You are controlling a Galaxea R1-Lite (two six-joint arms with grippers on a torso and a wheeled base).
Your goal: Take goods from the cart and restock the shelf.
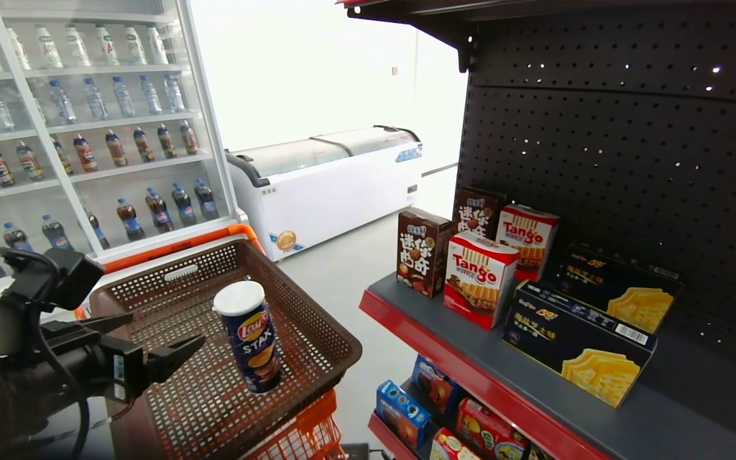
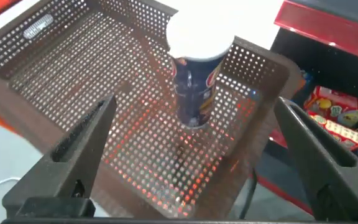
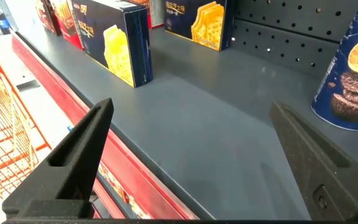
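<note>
The left gripper (image 1: 167, 327), fingers wide and empty, hangs at the near edge of the cart basket (image 1: 317, 306) facing the unpicked upright chips can (image 1: 253, 338), which its wrist view centres between them, while the right gripper (image 3: 191, 107) gapes over the shelf (image 3: 216, 137), where another can (image 3: 353, 81) already stands.

On the robot's left you see a glass-door cooler (image 1: 213, 131) with rows of bottled drinks (image 1: 143, 144) on white racks, and past it a white chest freezer (image 1: 336, 198) with curved glass lids standing on the pale floor (image 1: 342, 268).
</note>
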